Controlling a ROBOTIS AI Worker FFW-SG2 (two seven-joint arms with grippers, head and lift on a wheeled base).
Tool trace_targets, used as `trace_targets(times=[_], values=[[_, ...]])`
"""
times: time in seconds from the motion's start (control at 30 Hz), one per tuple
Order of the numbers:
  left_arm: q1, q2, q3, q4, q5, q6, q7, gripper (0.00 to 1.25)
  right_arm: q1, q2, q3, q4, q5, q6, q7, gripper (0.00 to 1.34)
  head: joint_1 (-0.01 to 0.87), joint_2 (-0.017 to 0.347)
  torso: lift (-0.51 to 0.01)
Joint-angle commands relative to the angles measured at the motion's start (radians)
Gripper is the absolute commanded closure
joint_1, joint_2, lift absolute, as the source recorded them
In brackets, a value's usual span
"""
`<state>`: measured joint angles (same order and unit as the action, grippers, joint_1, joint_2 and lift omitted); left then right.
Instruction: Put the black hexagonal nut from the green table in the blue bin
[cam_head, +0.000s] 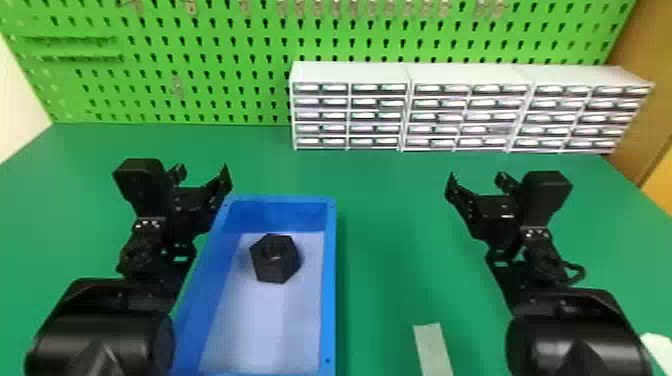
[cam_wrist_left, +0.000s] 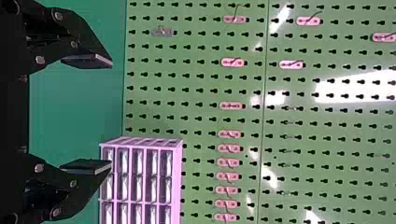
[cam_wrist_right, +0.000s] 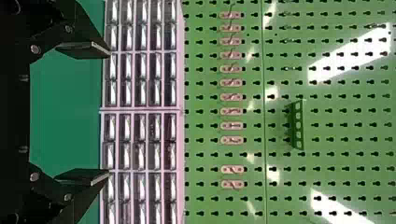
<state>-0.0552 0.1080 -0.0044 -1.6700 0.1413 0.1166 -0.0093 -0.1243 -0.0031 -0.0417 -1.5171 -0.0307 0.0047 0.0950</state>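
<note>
The nut (cam_head: 275, 259) is found inside the bin (cam_head: 328, 280), on its floor, to the right of the left gripper's (cam_wrist_left: 112, 113) fingers and nearer to the robot. These fingers are spread apart, and nothing is held; the right gripper's (cam_wrist_right: 109, 113) are likewise parted and empty, well apart from the nut. The placing seems to be completed – apparently nothing is left to be done, except perhaps for the arms to be withdrawn.
</note>
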Motion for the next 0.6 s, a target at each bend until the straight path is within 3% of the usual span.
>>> trace_targets(times=[0.0, 0.57], values=[[0.000, -0.001, 0.000, 0.001, 0.000, 0.000, 0.000, 0.49, 0.000, 0.000, -0.001, 0.000, 0.000, 0.001, 0.000, 0.37, 0.686, 0.051, -0.096], [0.000, -0.001, 0.000, 0.001, 0.000, 0.000, 0.000, 0.49, 0.000, 0.000, 0.000, 0.000, 0.000, 0.003, 0.000, 0.37, 0.686, 0.051, -0.096]])
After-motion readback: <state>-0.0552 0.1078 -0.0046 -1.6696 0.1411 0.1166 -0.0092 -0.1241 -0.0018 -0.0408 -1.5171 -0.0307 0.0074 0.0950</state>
